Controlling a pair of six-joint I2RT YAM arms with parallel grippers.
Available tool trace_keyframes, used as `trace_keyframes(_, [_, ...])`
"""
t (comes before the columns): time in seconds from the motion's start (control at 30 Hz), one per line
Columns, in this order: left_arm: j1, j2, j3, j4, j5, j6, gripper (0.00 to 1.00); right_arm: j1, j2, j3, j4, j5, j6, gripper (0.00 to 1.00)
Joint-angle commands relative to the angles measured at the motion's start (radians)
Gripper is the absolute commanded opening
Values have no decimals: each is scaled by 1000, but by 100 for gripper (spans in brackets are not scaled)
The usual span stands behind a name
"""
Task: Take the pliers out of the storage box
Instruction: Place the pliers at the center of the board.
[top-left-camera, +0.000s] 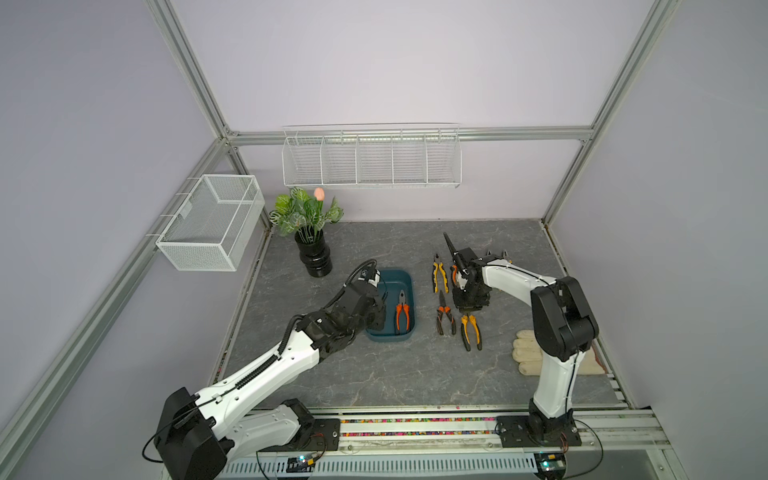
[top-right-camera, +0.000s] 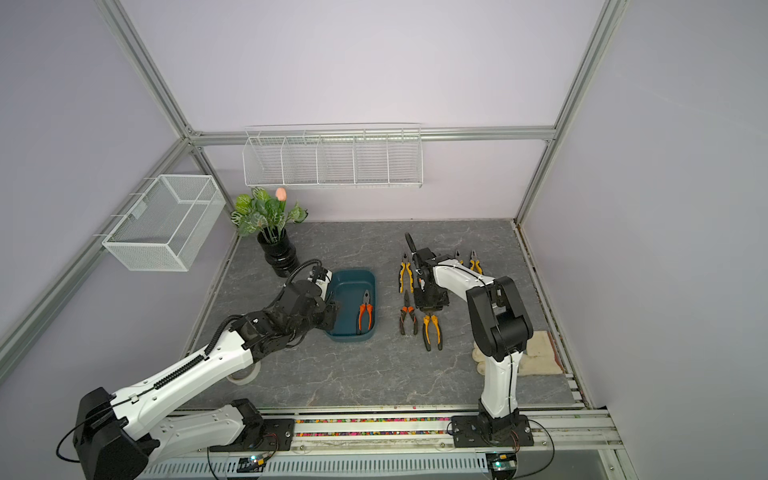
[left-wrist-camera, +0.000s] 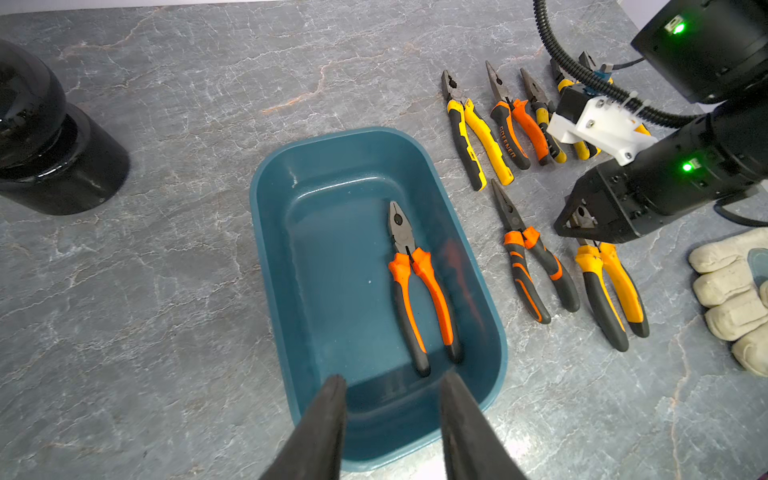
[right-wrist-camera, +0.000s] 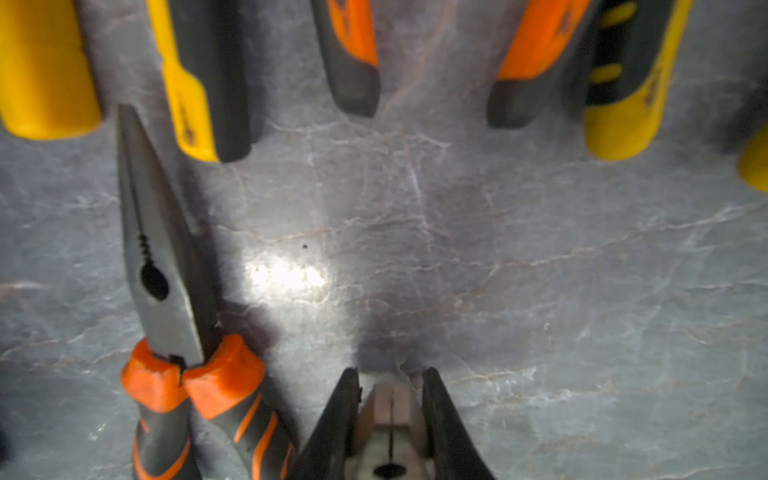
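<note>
Box (left-wrist-camera: 332, 291): one orange pliers (left-wrist-camera: 419, 282) in it, flat, hard by the R wall, handles toward L gripper (left-wrist-camera: 392, 380). L arm is held high over box's near end, fingers apart, nothing btw them. R gripper (right-wrist-camera: 390, 376) is down at the table (top-left-camera: 374, 374), clamped on head of amber pliers (right-wrist-camera: 390, 419). Long-nose pair (right-wrist-camera: 166, 291) lies just beside, back row (left-wrist-camera: 515, 124) beyond. Bare box floor L of the orange pliers.

White-shelled arms (top-left-camera: 266, 368), black joints (top-left-camera: 561, 320) (green status lights (left-wrist-camera: 688, 167)), ribbed black cables (left-wrist-camera: 549, 41)
</note>
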Motion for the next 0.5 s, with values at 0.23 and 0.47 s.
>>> trace_keyframes(0.23, [-1,-3,5,-7,-3,1,41,-6,39,-12,74,0,10,37])
trace_keyframes(0.47, [-1,-1,10,-7,-3,2,40,-7,30,-28,83,-8,13,36])
